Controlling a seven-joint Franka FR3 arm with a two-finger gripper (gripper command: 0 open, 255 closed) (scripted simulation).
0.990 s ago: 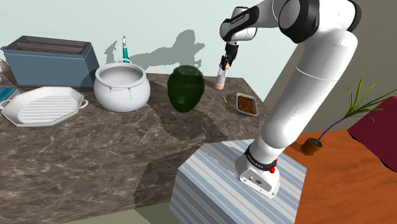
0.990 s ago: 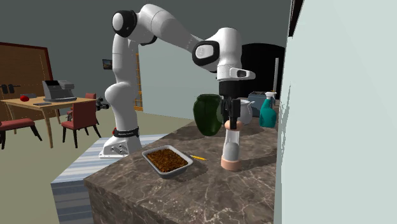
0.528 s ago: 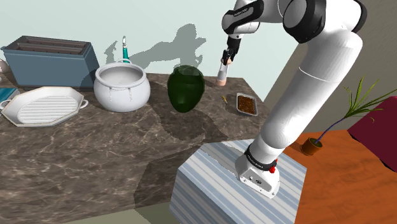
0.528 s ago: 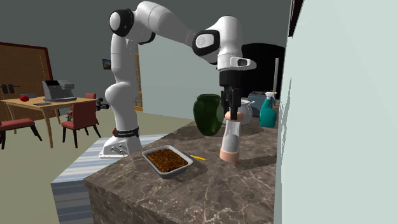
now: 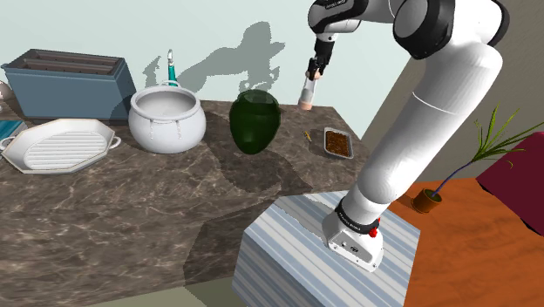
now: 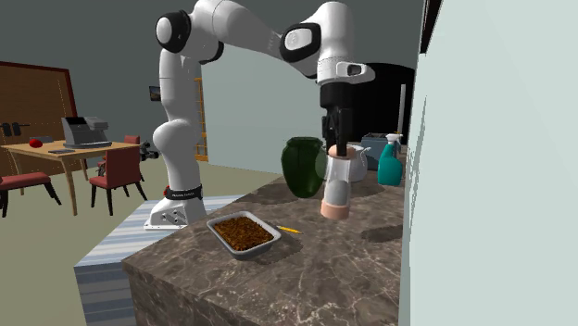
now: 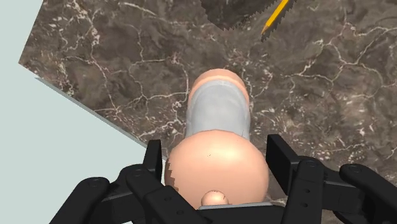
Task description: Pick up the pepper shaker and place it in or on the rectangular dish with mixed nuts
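The pepper shaker [image 5: 307,91] is a grey cylinder with a peach cap and base; it hangs upright in the air above the marble counter [image 5: 131,201], near the wall. My gripper [image 5: 314,70] is shut on its top, seen too in the second exterior view as the gripper [image 6: 339,147] over the shaker [image 6: 336,190]. In the wrist view the fingers [image 7: 154,163] clasp the shaker [image 7: 217,130] on both sides of its cap. The rectangular dish of nuts [image 5: 337,141] lies on the counter near its end; in the second exterior view the dish [image 6: 243,233] is left of and nearer than the shaker.
A dark green vase [image 5: 255,120], a white pot [image 5: 166,118], a white octagonal platter [image 5: 59,144] and a blue-grey toaster [image 5: 68,83] stand along the counter. A small yellow pencil [image 6: 289,229] lies between dish and shaker. A teal spray bottle [image 6: 390,159] stands by the wall.
The gripper has risen with the pepper shaker, lifting it off the counter; its shadow now lies apart from it on the marble.
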